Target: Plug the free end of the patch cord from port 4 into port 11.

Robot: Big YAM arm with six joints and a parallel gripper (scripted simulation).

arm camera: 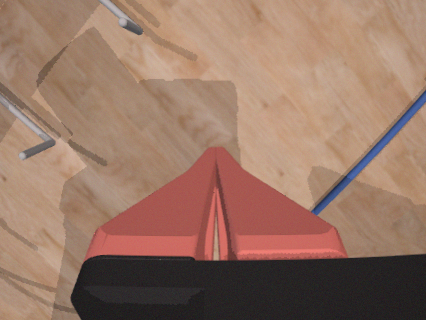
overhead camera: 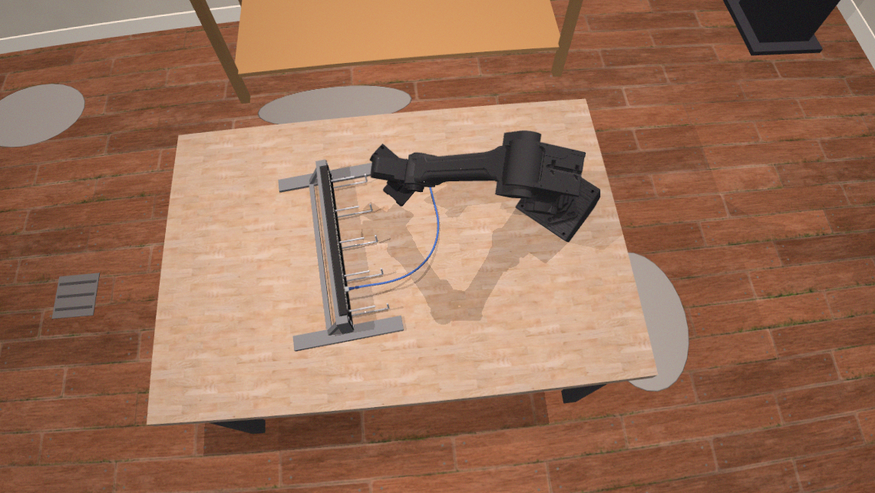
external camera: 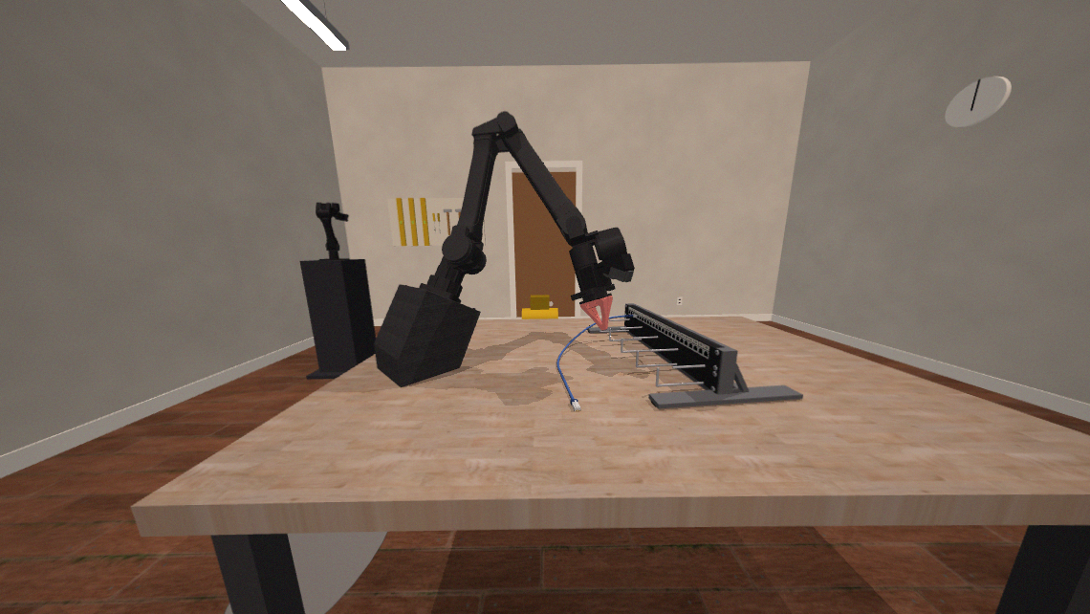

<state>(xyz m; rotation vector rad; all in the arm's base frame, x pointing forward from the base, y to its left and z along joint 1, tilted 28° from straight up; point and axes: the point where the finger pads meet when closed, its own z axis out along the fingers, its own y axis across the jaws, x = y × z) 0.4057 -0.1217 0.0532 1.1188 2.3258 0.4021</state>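
With its fingers closed on nothing, the gripper [external camera: 603,327] [arm camera: 216,160] should open above the cord's loose plug [external camera: 574,405], latch up.

Workshop or lab: hammers [external camera: 448,210] on wall board, wooden workbench [overhead camera: 245,367], second small arm [external camera: 329,229] on pedestal.

From my end I have 3 views. The top view looks steeply down from well above the table [overhead camera: 245,367] [external camera: 610,465] [arm camera: 310,60], taking in its whole top and the floor around it. The exterior view sits low, just off 1 table edge, facing along the rack [overhead camera: 331,239] [external camera: 728,369] toward the door [external camera: 543,229]. The wrist view looks down past the fingers, nearest of the 3. All 3 share part of the tabletop; the first 2 share the rack.
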